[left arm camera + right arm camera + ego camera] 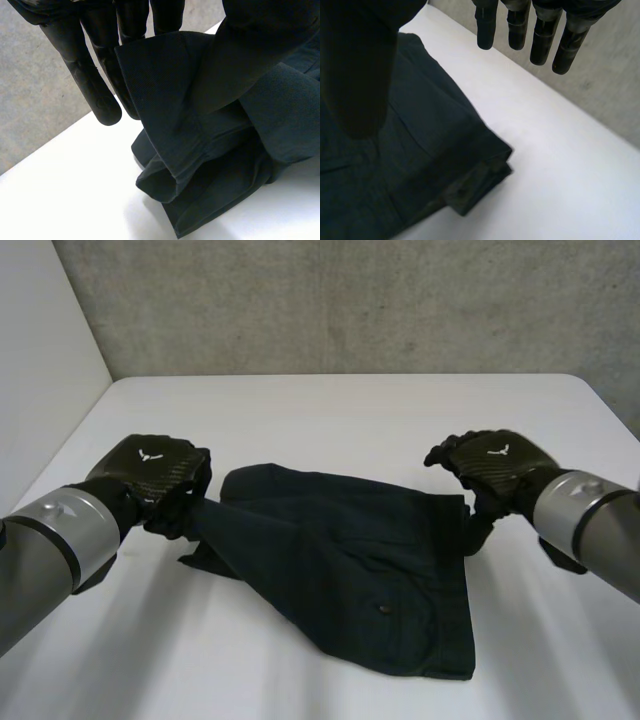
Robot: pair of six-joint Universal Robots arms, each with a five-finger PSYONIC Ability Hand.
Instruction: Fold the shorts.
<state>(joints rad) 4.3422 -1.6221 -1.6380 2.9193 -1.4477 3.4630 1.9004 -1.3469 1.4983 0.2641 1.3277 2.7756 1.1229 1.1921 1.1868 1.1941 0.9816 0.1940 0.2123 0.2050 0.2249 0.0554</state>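
1. Far left: grey left arm (60, 530), ending in the left hand (155, 478), raised a little above the white table (330, 410).
2. Left hand closed on cloth: in the left wrist view, a leg hem of the shorts (170, 115) pinched between straight fingers (95, 85) and the thumb, with the hem hanging below the palm in loose, open folds.
3. Next rightward, in the head view: the dark navy shorts (350, 560) in the middle of the table, between the two hands. One leg drawn up off the surface toward the left hand, the rest lying mostly flat and spread toward the near edge.
4. On the flat part, a small button (381, 609), toward the near right side of the garment.
5. Right edge of the shorts running straight from far to near, its far corner just below the right hand (495, 465).
6. Far right: the right hand at the end of the grey right arm (590, 510), held over that far corner.
7. In the right wrist view, fingers (542, 40) straight, hanging apart, nothing between them. Cloth corner doubled over beneath the palm, its layers standing apart. Thumb a dark blur over the cloth, possibly touching the edge; hard to tell.
8. Behind it all: a grey concrete wall (350, 300).
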